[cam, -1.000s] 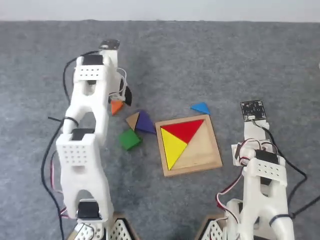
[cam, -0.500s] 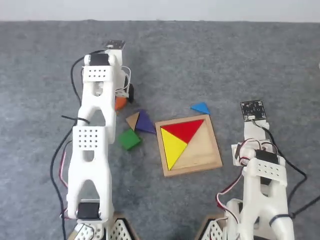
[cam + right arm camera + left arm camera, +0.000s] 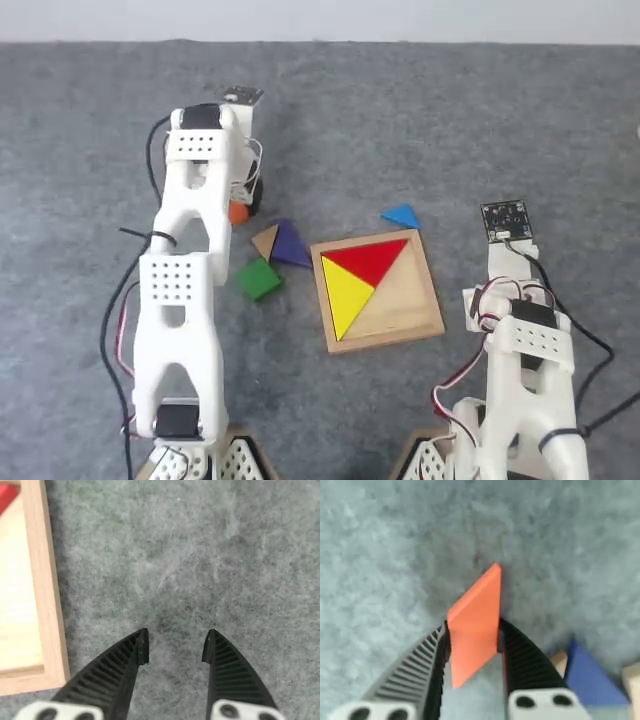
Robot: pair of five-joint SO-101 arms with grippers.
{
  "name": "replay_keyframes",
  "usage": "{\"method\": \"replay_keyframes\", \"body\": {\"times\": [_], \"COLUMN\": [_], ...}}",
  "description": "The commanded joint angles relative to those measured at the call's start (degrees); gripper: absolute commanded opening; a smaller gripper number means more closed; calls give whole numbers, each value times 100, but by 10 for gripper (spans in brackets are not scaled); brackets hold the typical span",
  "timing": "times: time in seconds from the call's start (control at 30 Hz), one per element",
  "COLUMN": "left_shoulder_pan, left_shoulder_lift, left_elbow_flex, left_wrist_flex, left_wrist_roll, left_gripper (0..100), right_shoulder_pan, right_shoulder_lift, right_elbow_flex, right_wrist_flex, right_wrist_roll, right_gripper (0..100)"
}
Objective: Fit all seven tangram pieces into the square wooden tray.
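Grey felt lies under my left gripper, its jaws closed on the orange piece, pinched across its middle. The tray sits well apart, off to its right. So shallow a bite may let the piece twist or slip out.

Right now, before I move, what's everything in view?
wooden tray: one, light wood, mid-table
red triangle: one, red, in tray
yellow triangle: one, yellow, in tray beside red
blue triangle: one, blue, mat beyond tray
purple triangle: one, purple, mat left of tray
tan piece: one, tan, against purple triangle
green square: one, green, mat near tan piece
orange piece: one, orange, gripped, left of tray
mat: one, grey, underneath
left tool: one, black, shut on orange piece
right tool: one, black, open over mat beside tray
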Motion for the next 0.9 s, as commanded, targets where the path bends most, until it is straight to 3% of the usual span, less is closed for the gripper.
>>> {"method": "replay_keyframes", "body": {"times": [0.0,0.47,0.57,0.73,0.87], "left_shoulder_pan": [-62,35,62,-185,-563], "left_shoulder_lift": [-615,-4352,-4448,-3815,-3745], "left_elbow_flex": [1130,3389,3468,3459,3415], "left_wrist_flex": [211,202,105,-255,-1099], "left_wrist_roll": [-334,-730,-686,-290,97], "left_gripper": [30,30,39,207,170], "right_shoulder_pan": [31,31,31,31,40], "right_shoulder_lift": [-145,-127,-127,-127,-145], "right_elbow_flex": [-44,-44,-44,-44,-44], "right_wrist_flex": [-66,-84,-75,-66,-66], "right_wrist_roll": [9,9,9,9,9], "right_gripper": [185,185,185,185,185]}}
